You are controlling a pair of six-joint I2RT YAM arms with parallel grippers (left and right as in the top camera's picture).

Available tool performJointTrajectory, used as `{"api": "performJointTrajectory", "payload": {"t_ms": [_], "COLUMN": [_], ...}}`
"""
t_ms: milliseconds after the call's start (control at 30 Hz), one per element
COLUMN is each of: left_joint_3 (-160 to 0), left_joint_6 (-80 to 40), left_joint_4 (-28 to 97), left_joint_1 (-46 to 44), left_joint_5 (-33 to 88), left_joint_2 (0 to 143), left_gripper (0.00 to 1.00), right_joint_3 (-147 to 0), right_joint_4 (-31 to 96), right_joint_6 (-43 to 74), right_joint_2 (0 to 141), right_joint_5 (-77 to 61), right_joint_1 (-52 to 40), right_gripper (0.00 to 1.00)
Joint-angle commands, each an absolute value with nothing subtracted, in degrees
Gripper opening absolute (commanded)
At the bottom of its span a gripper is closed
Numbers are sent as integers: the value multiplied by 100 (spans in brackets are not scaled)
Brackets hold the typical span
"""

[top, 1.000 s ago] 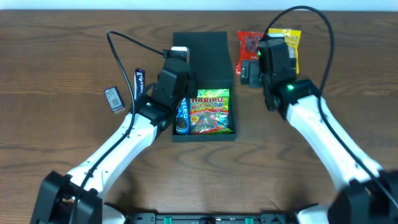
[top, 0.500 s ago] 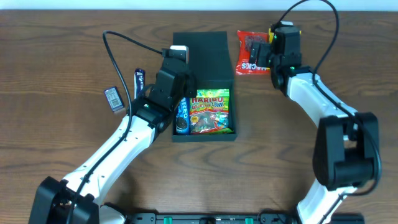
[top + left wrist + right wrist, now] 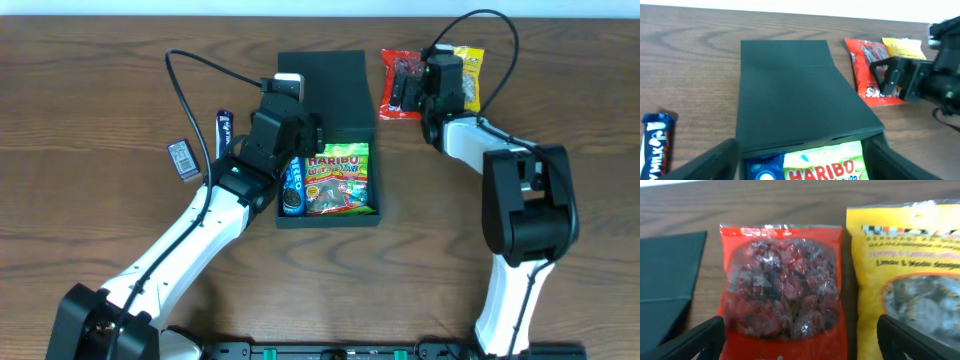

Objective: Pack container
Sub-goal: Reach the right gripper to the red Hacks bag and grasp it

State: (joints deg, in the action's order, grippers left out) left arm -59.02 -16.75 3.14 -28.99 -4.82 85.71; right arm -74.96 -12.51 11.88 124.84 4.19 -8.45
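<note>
The wooden table [image 3: 100,90] is taken up at its middle by the container [image 3: 335,95], a dark green box whose flap lid is laid back flat on the far side. Everything else is placed from it.

Over the container's left far corner the left gripper [image 3: 802,144] is held. Its fingers, shut a second ago, are now spread wide and nothing is held between them. From this it is judged that the Oreo pack [image 3: 293,185] has just been let go; it is seen lying along the left wall inside the container, beside the Haribo bag [image 3: 338,180], which fills the rest of the compartment.

To the right of the container's lid, the right gripper [image 3: 800,325] has been brought over the red packet [image 3: 782,285]. Its fingers are opened wide on either side of the packet and nothing is gripped yet. The yellow packet [image 3: 912,270] is seen just right of the red one, with a narrow gap between them.

To the left of the container a blue milk chocolate bar [image 3: 224,130] and, further out, a small grey packet [image 3: 182,158] are left unpacked.

Two items are thus packed, and the red packet is judged the next pick.
</note>
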Motion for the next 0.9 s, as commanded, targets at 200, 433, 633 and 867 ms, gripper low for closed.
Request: {"api": "performJointTrajectory", "payload": {"t_ms": [200, 433, 633, 867], "left_joint_3": [-6023, -6023, -6023, -6023], "left_joint_6": [-1673, -1673, -1516, -1323], "left_joint_4": [311, 311, 301, 473], "left_joint_1": [-2886, -2886, -2884, -2884], "left_joint_5": [-438, -440, -493, -843], "left_joint_2": [8460, 8460, 8313, 7682], "left_gripper": [95, 95, 95, 95], "right_joint_3": [-7572, -7575, -7577, -7577], "right_joint_4": [-1441, -1459, -1455, -1431], "right_joint_6": [1125, 1129, 1221, 1214], "right_joint_2": [12779, 12951, 12879, 12317], "right_joint_5": [405, 425, 421, 401], "right_joint_1": [-952, -1022, -1022, -1020], "right_gripper": [91, 53, 18, 1]}}
